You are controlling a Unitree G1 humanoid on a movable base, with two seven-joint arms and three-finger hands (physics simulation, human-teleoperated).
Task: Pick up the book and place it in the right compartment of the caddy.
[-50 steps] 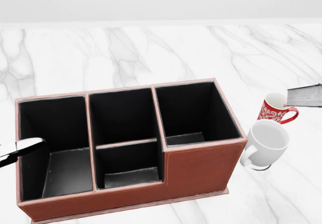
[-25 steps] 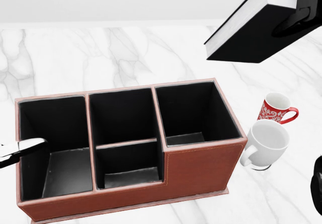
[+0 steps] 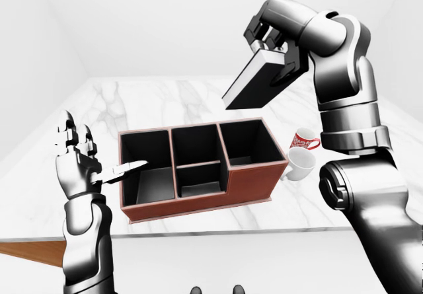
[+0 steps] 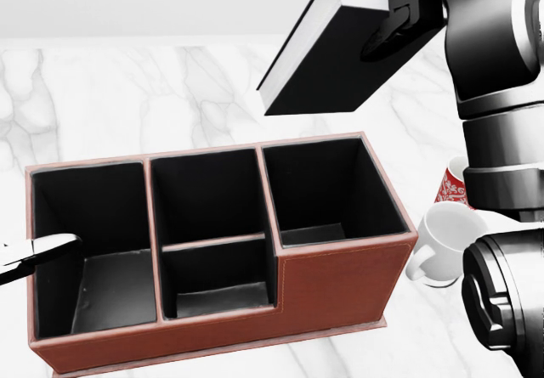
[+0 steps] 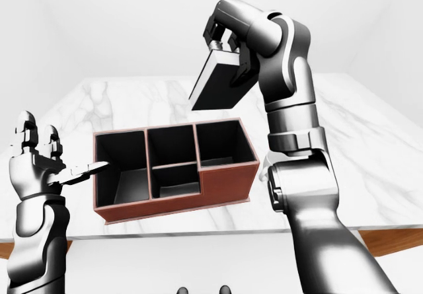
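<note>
Right robot hand [image 3: 274,43] grips the black book [image 3: 254,82], held tilted in the air above the right compartment [image 4: 327,187] of the red-brown caddy [image 4: 340,284] on the marble surface [image 4: 127,98], while the left robot hand [image 3: 76,158] stands open, fingers spread, beside the caddy's left end.

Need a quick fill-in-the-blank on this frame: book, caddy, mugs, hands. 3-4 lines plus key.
1. The book is held in the robot's ____ hand, above the caddy.
2. The caddy's middle section is split into ____ compartments.
3. The white mug and the ____ patterned mug stand right of the caddy.
4. The left hand is ____, holding nothing.

Missing words: right; two; red; open
</note>
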